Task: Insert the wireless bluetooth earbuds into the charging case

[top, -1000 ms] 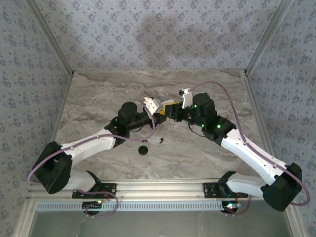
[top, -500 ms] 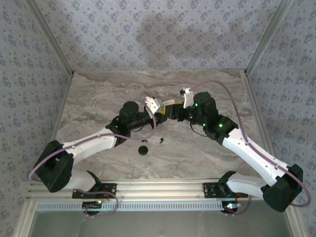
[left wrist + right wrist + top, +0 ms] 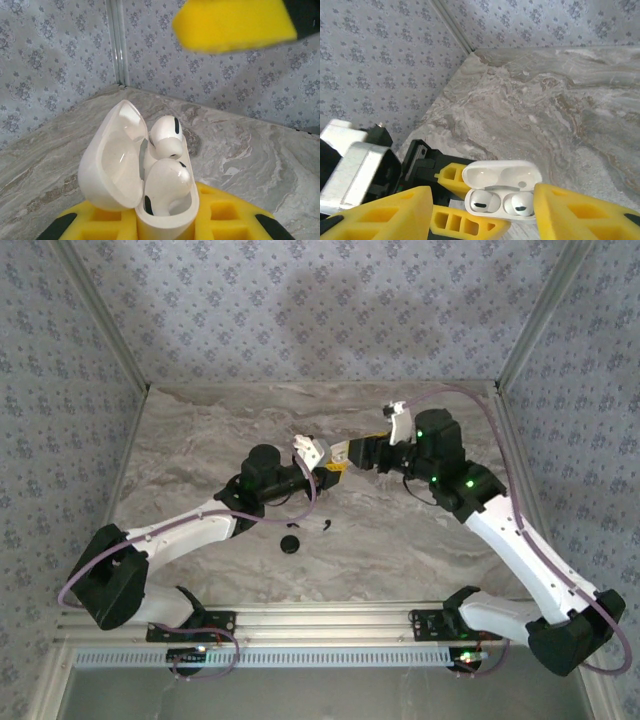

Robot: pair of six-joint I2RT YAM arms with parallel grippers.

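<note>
Holds the case (image 3: 498, 206) by its base in the left claw (image 3: 325, 474), yellow fingers closed snugly on it, raised over the middle of the worktop (image 3: 200, 440). Shows the lid (image 3: 112, 160) hinged wide open and both earbuds (image 3: 166, 134), white with dark vents, sitting side by side in their wells; cannot tell whether pressed fully home. Has drawn the right claw (image 3: 352, 451) back from the case since a second ago, up and toward the far right, where before it sat nose to nose with the left one. Leaves its two fingers (image 3: 385, 217) spread wide with nothing between them, the case just beyond their tips in the right wrist view. Catches one blurred yellow finger above the case in the left wrist view. Has left a small black disc (image 3: 290, 543) and a thin black curl (image 3: 327, 526) where they lay on the worktop, near the left arm.
</note>
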